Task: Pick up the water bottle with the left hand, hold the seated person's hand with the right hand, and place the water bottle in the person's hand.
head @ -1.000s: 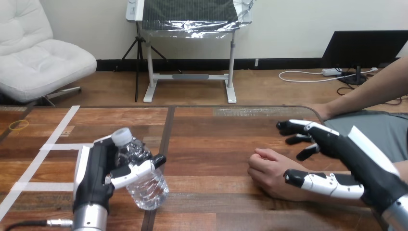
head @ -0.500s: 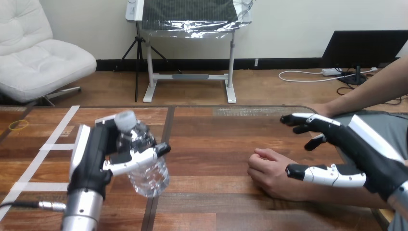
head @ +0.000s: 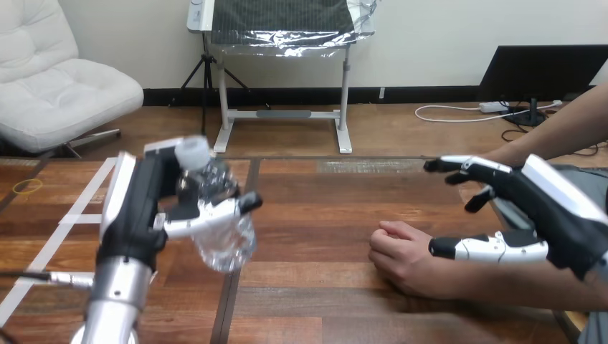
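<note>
Over wooden table [head: 323,208], seemingly, water bottle [head: 228,247]

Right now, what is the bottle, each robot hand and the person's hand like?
Water bottle: capped, tilted, held in the left robot hand.
Left robot hand: shut on the bottle.
Right robot hand: open, over the person's wrist, not gripping.
Person's hand: loosely fisted, resting on the table.
</note>
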### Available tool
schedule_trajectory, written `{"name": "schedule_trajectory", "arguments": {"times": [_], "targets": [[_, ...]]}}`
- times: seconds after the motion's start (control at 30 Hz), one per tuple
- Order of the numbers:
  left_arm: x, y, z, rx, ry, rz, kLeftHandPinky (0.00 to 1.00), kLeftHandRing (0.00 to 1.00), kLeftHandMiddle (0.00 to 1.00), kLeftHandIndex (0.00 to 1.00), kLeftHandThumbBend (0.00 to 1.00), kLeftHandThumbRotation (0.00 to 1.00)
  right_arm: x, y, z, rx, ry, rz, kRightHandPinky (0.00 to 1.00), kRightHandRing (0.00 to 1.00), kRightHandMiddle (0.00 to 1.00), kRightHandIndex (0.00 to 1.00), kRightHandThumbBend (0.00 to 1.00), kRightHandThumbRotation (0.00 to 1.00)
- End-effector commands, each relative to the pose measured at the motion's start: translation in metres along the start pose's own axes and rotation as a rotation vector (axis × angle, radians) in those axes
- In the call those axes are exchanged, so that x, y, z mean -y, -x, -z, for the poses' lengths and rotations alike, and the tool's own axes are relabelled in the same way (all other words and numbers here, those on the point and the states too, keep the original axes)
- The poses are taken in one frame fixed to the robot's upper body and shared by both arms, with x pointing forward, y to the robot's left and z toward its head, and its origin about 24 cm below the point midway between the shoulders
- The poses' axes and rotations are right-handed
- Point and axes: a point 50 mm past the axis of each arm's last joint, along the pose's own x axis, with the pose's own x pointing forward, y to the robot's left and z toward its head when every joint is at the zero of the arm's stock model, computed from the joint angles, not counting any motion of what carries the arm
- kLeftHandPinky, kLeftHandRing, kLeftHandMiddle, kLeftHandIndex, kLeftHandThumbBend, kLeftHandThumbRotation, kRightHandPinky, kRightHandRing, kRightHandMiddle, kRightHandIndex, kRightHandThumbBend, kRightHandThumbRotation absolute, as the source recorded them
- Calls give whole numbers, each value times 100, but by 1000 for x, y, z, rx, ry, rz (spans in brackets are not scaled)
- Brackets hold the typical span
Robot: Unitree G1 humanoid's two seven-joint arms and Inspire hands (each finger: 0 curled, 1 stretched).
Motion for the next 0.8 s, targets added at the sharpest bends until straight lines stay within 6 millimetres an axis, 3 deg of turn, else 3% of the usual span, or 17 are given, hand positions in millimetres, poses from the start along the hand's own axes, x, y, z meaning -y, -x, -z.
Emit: {"name": "schedule_trajectory", "arguments": {"times": [0.0,0.33,0.77], "targets": [[-21,-34,-130,655,-95,-59,21,27,32,35,76,0,63,-22,-25,106,204,186,68,86,88,85,92,56],[-21,-38,-130,671,-80,-68,22,28,33,35,75,0,61,-29,-19,65,281,133,80,87,87,85,96,53],[-20,-41,-129,685,-51,-63,22,28,34,35,70,0,58,-34,-4,-17,299,44,89,88,87,85,99,48]]}}
